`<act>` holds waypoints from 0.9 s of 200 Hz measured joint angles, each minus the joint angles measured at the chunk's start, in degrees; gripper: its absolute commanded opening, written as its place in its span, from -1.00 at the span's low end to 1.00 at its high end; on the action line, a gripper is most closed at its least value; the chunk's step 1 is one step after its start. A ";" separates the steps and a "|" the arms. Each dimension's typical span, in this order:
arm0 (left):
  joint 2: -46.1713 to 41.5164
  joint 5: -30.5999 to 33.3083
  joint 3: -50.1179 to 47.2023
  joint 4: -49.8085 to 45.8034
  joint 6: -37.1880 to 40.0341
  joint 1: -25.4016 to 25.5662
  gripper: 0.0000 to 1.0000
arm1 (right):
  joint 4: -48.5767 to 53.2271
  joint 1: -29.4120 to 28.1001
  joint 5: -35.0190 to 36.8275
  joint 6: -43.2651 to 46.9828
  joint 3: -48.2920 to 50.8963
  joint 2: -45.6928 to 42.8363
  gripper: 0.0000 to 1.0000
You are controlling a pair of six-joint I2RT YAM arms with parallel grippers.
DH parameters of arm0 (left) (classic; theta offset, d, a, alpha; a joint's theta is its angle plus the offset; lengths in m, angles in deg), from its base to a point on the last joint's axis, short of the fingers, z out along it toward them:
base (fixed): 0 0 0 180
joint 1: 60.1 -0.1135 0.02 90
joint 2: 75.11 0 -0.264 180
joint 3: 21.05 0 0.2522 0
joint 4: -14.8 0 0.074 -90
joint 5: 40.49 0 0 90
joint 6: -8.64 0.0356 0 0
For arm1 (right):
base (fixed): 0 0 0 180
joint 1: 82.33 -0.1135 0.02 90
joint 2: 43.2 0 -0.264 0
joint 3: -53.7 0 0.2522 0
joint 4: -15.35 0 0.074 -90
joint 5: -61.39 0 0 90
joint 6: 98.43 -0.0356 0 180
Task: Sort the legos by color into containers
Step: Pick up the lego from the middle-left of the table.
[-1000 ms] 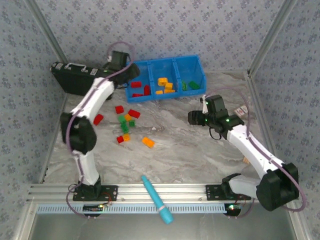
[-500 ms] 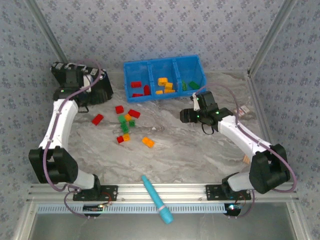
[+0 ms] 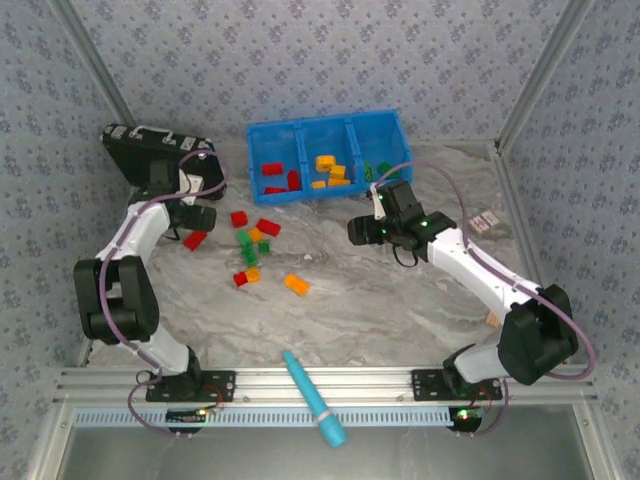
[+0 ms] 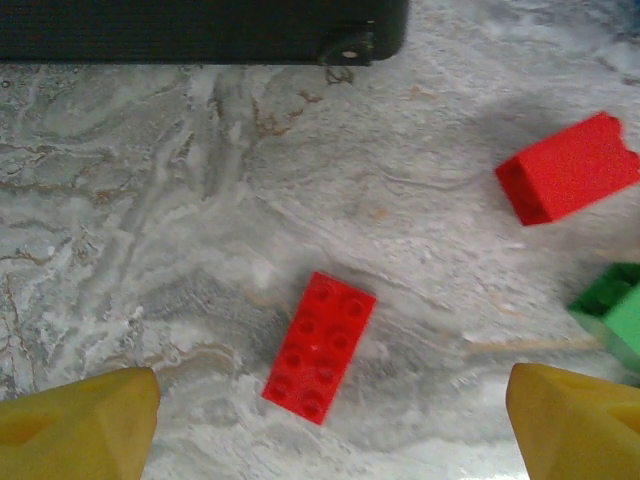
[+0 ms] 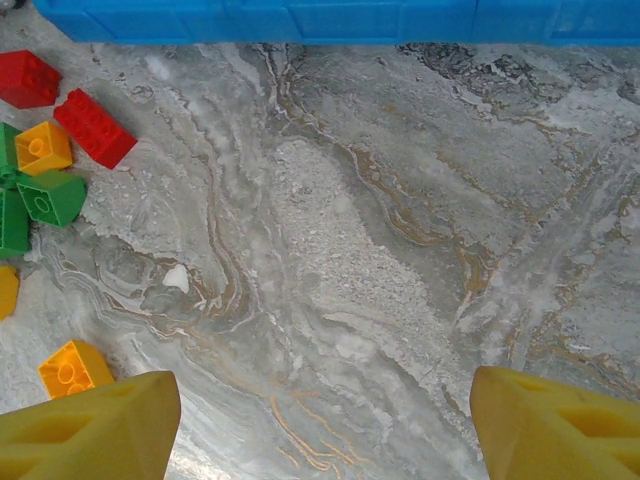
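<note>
Bench (image 3: 400, 300) of grey marble pattern veined in brown, as I see it from the top camera, closed in by walls (image 3: 330, 60) of grey-blue flowered paper. Aluminium posts (image 3: 87, 70) stand at the corners and an aluminium rail (image 3: 330, 380) runs along the 6 o'clock edge.

One black case (image 3: 140, 155) lies at 10 o'clock, and one light-blue pen-like tool (image 3: 313, 398) crosses the rail at 6 o'clock. One blue bin (image 3: 258, 155) stands at 12 o'clock with three compartments. Its 9 o'clock compartment holds three sorted red bricks (image 3: 272, 168) and the middle one four sorted orange-yellow bricks (image 3: 325, 161). In the 3 o'clock compartment I make out two sorted green bricks (image 3: 388, 170), too small to count surely.

Loose legos lie toward 10 o'clock of the bench centre. I count four loose red bricks (image 3: 268, 227), three loose orange-yellow bricks (image 3: 295, 284) and about three loose green bricks (image 3: 247, 255).

My left hand (image 3: 192, 212), at 9 o'clock of that scatter, has its jaws spread wide and empty above one flat red brick (image 4: 320, 347), which lies on the bench between the fingertips. My right hand (image 3: 362, 230), at 1 o'clock of centre, is also spread wide, holding nothing, with bare bench beneath it.
</note>
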State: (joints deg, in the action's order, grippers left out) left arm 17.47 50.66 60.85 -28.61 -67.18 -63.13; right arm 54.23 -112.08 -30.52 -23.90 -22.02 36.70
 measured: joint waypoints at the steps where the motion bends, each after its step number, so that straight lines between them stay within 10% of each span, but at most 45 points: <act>1: 0.31 0.17 0.00 0.13 0.09 -0.02 0.79 | 0.00 0.00 0.02 0.00 -0.02 0.00 0.57; 180: 11.39 9.86 -1.07 1.36 4.28 0.20 0.53 | 2.95 -0.11 0.20 2.67 -8.50 5.88 0.60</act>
State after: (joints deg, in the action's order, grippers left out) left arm 28.86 60.51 59.78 -27.26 -62.90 -62.93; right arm 57.19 -112.19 -30.32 -21.23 -30.52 42.58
